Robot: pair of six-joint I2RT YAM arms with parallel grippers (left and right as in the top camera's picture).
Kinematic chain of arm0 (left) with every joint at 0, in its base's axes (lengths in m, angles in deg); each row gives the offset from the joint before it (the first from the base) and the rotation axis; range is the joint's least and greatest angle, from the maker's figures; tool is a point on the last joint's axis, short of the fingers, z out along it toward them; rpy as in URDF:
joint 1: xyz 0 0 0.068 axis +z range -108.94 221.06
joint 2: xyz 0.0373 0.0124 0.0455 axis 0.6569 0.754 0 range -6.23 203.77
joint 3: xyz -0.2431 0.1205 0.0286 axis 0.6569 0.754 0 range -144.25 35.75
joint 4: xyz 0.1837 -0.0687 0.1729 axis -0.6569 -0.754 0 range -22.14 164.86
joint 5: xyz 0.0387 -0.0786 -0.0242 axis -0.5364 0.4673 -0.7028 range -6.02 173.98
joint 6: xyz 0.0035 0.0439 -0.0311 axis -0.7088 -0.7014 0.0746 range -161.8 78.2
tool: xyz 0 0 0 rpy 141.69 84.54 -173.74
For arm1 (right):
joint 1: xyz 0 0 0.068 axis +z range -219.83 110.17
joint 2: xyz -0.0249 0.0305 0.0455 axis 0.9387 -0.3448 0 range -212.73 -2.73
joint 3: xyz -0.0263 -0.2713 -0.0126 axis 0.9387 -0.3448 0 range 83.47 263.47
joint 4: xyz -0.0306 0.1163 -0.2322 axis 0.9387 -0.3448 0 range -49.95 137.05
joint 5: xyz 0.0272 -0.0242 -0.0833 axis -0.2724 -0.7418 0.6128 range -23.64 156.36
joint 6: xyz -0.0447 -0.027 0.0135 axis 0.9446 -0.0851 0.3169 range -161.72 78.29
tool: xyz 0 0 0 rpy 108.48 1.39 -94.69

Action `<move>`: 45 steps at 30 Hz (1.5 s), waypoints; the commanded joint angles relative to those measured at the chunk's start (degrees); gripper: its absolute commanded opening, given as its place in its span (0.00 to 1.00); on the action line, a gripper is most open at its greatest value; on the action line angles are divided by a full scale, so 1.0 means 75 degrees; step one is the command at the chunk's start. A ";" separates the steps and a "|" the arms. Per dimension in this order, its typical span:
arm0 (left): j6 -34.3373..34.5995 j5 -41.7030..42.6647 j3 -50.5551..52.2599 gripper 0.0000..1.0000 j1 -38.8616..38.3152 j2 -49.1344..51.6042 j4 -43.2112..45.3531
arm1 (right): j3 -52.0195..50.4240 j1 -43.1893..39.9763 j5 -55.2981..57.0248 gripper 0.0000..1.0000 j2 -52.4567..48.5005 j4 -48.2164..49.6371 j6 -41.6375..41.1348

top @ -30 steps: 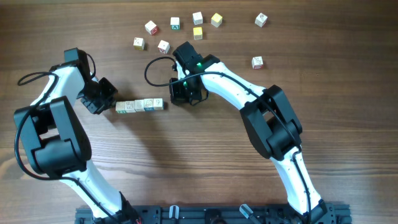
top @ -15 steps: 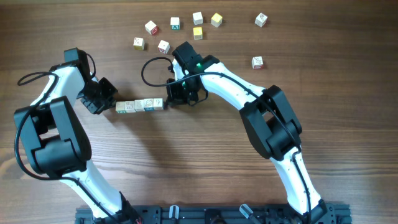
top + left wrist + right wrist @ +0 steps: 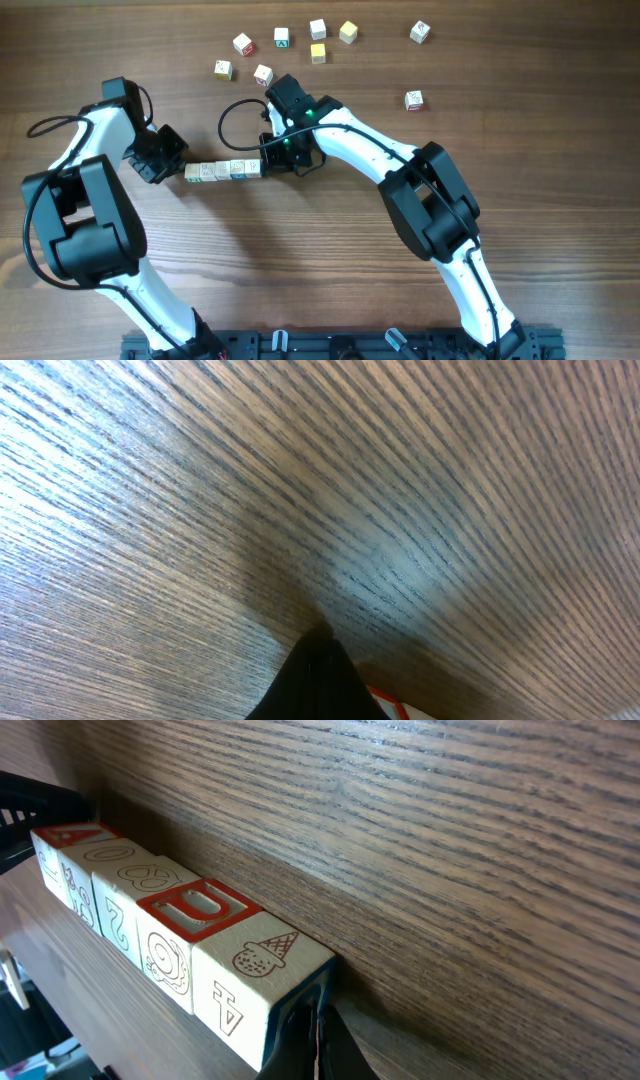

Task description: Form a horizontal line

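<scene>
The horizontal line (image 3: 224,170) is a row of whitish cubes with coloured marks, touching edge to edge, left of the table's middle. It also shows in the right wrist view (image 3: 170,935). My right gripper (image 3: 272,160) is shut, and its closed tips (image 3: 316,1032) press against the row's right end cube. My left gripper (image 3: 172,162) is at the row's left end. In the left wrist view it (image 3: 318,682) shows as one dark closed tip on the wood, with a red-edged cube corner (image 3: 392,707) beside it. Neither gripper holds a cube.
Several loose cubes lie at the back: white ones (image 3: 243,43), (image 3: 282,37), (image 3: 317,28), (image 3: 222,68), (image 3: 263,73), (image 3: 420,32), (image 3: 413,99) and yellow ones (image 3: 347,31), (image 3: 318,52). A black cable (image 3: 235,112) loops beside the right wrist.
My right gripper has moved left and now touches the right end of the row. The row has shifted slightly left. The left arm has not moved.
</scene>
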 commanded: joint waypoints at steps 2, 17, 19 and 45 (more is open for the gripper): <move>-0.0087 0.0096 0.0213 0.04 -0.0067 0.0195 -0.0032 | -0.0009 0.0163 -0.0041 0.04 -0.0099 0.0128 0.0146; -0.0087 0.0093 0.0213 0.04 -0.0067 0.0195 -0.0035 | -0.0009 0.0160 0.0379 0.05 -0.0099 -0.0009 0.0152; -0.0087 0.0090 0.0213 0.04 -0.0067 0.0195 -0.0032 | -0.0009 0.0160 0.0729 0.05 -0.0099 -0.0111 0.0134; -0.0058 -0.1711 0.0213 0.04 0.0015 0.0195 0.0006 | -0.0003 -0.0102 0.3112 0.05 -0.0099 0.0318 -0.0128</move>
